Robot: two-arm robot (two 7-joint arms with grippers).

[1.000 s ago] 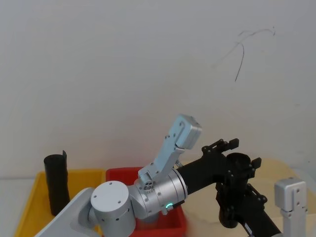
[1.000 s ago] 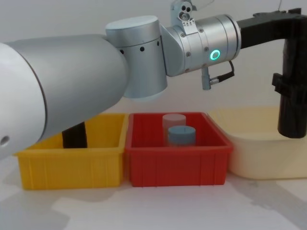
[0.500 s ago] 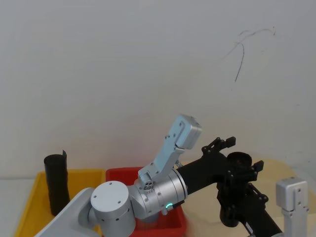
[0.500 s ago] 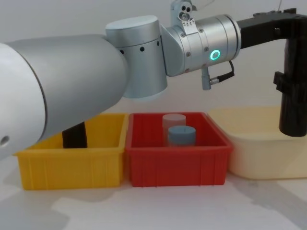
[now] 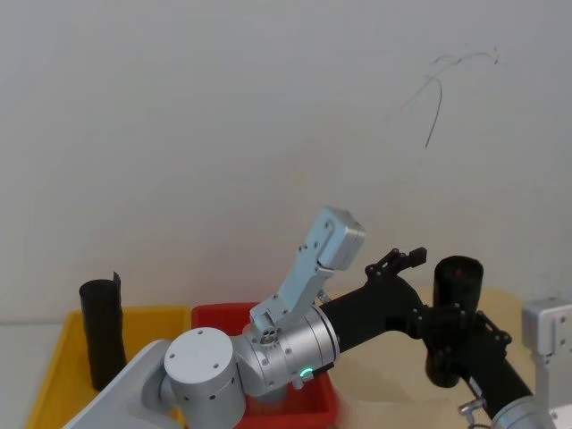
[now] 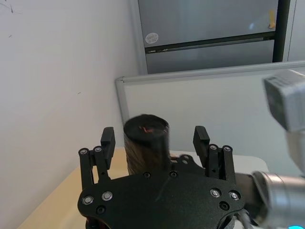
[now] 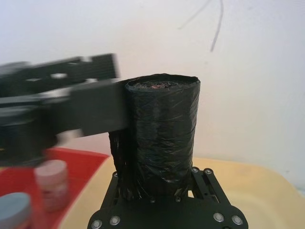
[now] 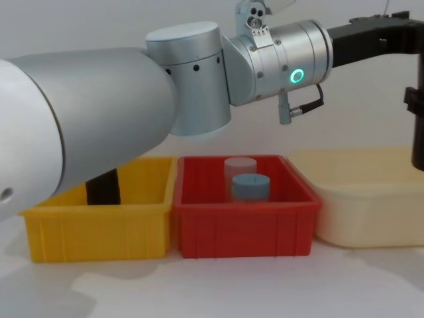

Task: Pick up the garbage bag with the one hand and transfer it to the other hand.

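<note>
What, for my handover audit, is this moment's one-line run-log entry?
stage: handover | left gripper: open | right gripper: shut on garbage bag, bag upright

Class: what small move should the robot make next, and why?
Probably draw the left hand back clear. Its fingers stand open, apart from the garbage bag, which the right hand grips upright, so the handover looks complete.
</note>
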